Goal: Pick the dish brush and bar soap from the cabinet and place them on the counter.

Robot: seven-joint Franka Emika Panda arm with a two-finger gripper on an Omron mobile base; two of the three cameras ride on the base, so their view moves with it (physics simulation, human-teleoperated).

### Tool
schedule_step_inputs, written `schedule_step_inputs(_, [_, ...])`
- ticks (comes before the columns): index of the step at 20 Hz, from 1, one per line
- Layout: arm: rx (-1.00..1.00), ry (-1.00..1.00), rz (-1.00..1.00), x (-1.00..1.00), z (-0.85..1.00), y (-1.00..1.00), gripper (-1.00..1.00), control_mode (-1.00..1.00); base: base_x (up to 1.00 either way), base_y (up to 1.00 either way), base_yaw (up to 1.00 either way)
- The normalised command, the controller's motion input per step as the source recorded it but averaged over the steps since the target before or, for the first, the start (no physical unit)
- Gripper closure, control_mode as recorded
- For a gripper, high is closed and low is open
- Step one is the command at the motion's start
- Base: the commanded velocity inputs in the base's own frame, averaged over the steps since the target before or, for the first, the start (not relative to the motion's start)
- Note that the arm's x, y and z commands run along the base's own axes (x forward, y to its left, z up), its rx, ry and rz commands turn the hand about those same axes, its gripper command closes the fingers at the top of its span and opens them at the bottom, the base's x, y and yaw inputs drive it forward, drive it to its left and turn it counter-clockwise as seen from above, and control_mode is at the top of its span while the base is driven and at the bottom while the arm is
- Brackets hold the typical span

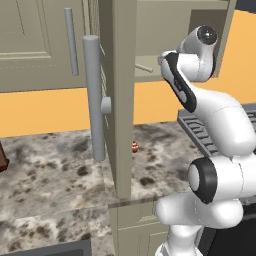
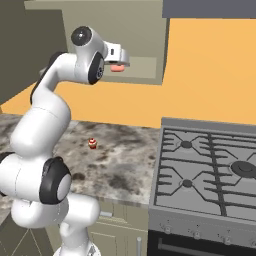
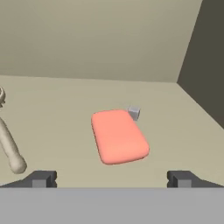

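Claw (image 3: 111,178) stands with its tips wide apart and nothing between them, inside the open cabinet (image 3: 87,39) and aimed at the soap (image 3: 119,136), which lies flat on the shelf floor just ahead and midway between the tips. The brush (image 3: 9,146) lies on the same shelf off to one side, handle end near one tip, apart from the soap.

Risk as I judge it: the soap is a low slab, so tips closing too high would skid over it or shove it back toward the rear wall. A tiny grey cube (image 3: 134,112) sits touching the soap's far corner and could get nudged.

Below, the counter (image 2: 122,157) holds a small red-and-white cupcake (image 2: 92,144), with the stove (image 2: 210,170) beside it. The door (image 1: 117,100) hangs open next to the arm.
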Motion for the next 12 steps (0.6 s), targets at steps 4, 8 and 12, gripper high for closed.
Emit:
schedule_step_inputs(4, [0.00, 0.03, 0.00, 0.31, -0.06, -0.01, -1.00, -1.00, 0.00, 0.00, 0.00])
schedule_step_inputs(8, [0.00, 0.05, 0.00, 0.30, -0.09, -0.02, -1.00, -1.00, 0.00, 0.00, 0.00])
schedule_step_inputs(12, [0.00, 0.05, 0.00, 0.27, -0.08, -0.05, -1.00, -1.00, 0.00, 0.00, 0.00])
